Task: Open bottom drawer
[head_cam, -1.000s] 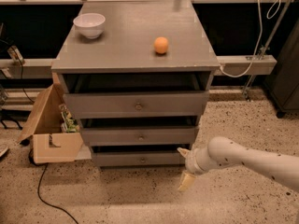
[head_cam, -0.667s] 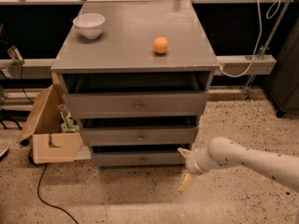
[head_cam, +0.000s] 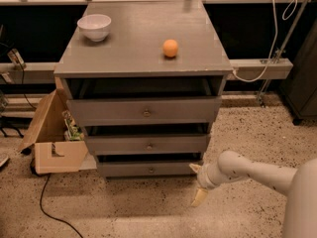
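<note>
Speckled floor (head_cam: 124,207), grey cabinet (head_cam: 138,43), arm (head_cam: 257,172) low at its right corner.
Its bottom drawer (head_cam: 148,168) sits lowest, inside lost in shadow; the arm runs off the right edge, gripper (head_cam: 197,182) just beside the drawer's right end, fingers (head_cam: 199,197) spread, holding nothing.

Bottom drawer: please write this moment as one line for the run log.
bottom drawer | knob: untouched | gripper: open, low, off front's right end
</note>
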You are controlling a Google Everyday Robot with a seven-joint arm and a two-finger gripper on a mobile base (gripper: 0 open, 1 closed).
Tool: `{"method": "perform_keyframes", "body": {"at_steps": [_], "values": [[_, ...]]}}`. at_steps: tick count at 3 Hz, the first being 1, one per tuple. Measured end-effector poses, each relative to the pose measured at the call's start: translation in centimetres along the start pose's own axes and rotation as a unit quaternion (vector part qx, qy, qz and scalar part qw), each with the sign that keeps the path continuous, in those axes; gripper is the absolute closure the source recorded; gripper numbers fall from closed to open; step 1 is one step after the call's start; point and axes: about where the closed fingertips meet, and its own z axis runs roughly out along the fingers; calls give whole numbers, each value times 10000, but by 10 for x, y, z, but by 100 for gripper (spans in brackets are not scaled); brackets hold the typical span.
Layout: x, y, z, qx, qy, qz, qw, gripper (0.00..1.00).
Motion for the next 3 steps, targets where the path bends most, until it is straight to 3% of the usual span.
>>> {"method": "perform_keyframes", "body": {"at_steps": [1,2,3], "values": [[24,-13,31,12,-46,-222,9997,0],[47,-68,81,152,-379,-518,9978,0],[47,-68,81,152,-379,-518,9978,0]]}}
